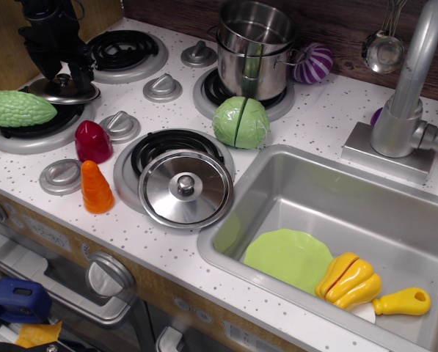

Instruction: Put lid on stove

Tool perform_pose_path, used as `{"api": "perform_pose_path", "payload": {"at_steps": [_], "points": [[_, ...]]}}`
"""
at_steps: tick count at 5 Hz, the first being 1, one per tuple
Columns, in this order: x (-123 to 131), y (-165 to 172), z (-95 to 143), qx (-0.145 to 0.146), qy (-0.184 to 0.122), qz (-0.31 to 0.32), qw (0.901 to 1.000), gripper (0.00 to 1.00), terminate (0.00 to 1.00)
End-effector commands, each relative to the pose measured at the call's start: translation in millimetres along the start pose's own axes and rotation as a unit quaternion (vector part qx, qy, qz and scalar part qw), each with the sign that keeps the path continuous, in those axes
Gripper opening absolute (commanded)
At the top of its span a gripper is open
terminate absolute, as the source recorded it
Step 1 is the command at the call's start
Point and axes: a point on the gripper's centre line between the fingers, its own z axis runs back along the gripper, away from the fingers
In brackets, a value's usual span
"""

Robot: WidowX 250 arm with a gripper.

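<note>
The small dull grey lid (pixel 66 92) sits on the left front burner of the white speckled stove (pixel 193 117), next to a green bumpy gourd (pixel 17 108). My black gripper (pixel 63 75) is lowered over the lid at the far left. Its jaws stand open, one on each side of the lid's small knob. The fingertips are down at knob height, just above the lid's dome. The lid rests flat on the burner.
A larger shiny steel lid (pixel 185 188) lies on the front right burner. A steel pot (pixel 254 48), a green cabbage (pixel 241 122), a red piece (pixel 93 141) and an orange carrot (pixel 96 187) stand around. The back left burner (pixel 123 51) is bare. The sink (pixel 395 220) is at the right.
</note>
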Motion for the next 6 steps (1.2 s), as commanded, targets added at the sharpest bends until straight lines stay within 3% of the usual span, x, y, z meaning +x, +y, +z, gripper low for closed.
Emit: {"api": "perform_pose_path", "payload": {"at_steps": [1,4,6], "points": [[12,7,31,0.024,-0.027,-0.003,0.9993,0.00,0.00],[13,7,34,0.027,-0.030,0.000,0.9992,0.00,0.00],[35,13,61,0.073,-0.055,0.002,0.9958,0.00,0.00]]}}
